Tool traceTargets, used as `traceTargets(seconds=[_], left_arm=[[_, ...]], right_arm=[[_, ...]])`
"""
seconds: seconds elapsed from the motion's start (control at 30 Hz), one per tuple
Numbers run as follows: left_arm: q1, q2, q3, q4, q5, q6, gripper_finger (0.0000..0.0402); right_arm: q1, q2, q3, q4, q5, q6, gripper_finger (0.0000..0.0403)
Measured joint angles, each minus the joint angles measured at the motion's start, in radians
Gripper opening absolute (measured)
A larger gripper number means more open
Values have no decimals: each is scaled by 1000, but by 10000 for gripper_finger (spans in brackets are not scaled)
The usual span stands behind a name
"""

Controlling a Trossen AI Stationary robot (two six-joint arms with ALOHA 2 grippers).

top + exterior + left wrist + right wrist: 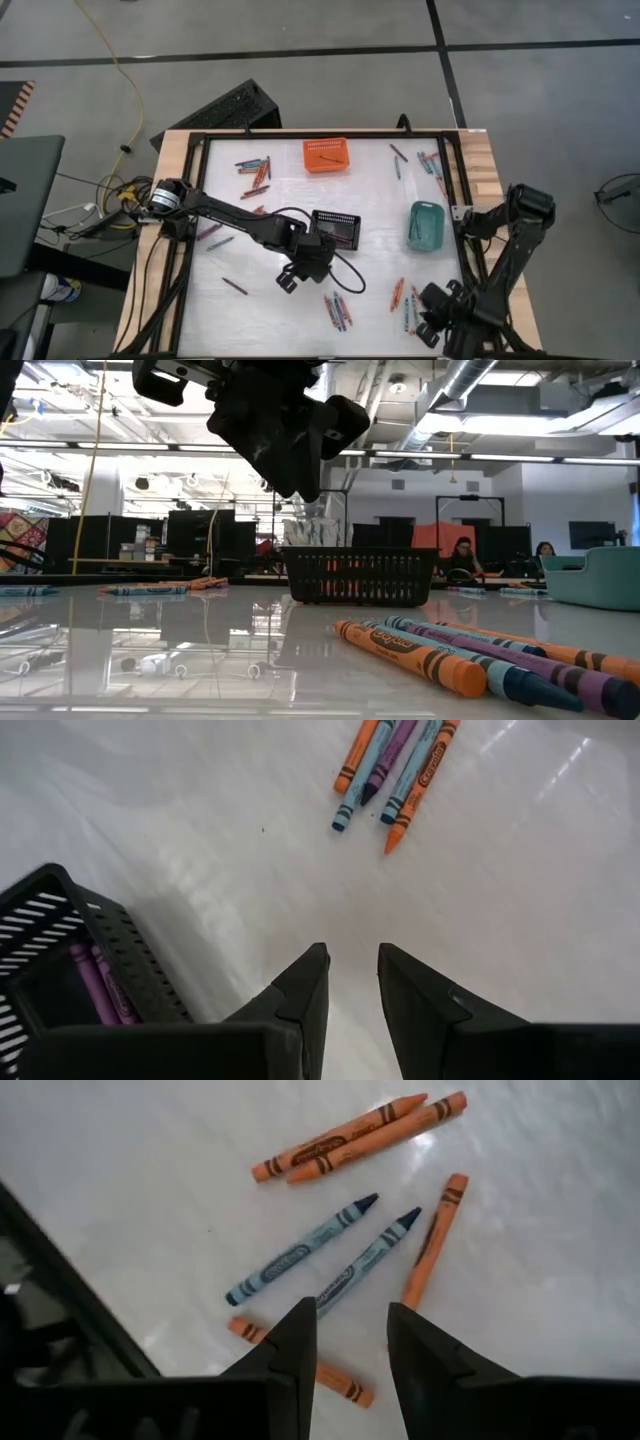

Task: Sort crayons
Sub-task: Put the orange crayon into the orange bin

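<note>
Sorting is barely begun, we judge: the black basket holds a couple of purple sticks, the orange basket one, while the teal basket seems to hold one too. Most crayons lie scattered over the table. Our left gripper hangs beside the black basket, fingers apart, carrying nothing; our right gripper hovers likewise, parted and unladen, over loose crayons.

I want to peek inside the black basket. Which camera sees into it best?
The left wrist view: purple crayons show inside the black basket. The high view shows it small from above, the low view only its side, the right wrist view not at all.
</note>
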Motion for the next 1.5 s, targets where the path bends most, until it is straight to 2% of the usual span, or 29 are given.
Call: traceTargets(seconds=[0.17, 0.33, 0.77, 1.07, 1.17, 1.37, 1.5], left_arm=[[0, 0, 0, 15, 2, 0, 81], [0, 0, 0, 33, 5, 0, 81], [0, 1, 0, 24, 5, -7, 81], [0, 1, 0, 20, 5, -8, 81], [0, 1, 0, 15, 5, -8, 81], [0, 1, 0, 15, 5, -5, 81], [0, 1, 0, 15, -16, -4, 81]], right_arm=[[0, 110, 90, -101, -61, 1, 118], [-9, 187, 116, -135, -98, 5, 118], [-15, 205, 106, -153, -102, 57, 118], [-16, 200, 2, -17, -99, 83, 116], [-21, 200, 3, -17, -105, 83, 96], [-21, 200, 2, -28, -106, 79, 12], [-25, 200, 2, -39, -115, 87, 5]])
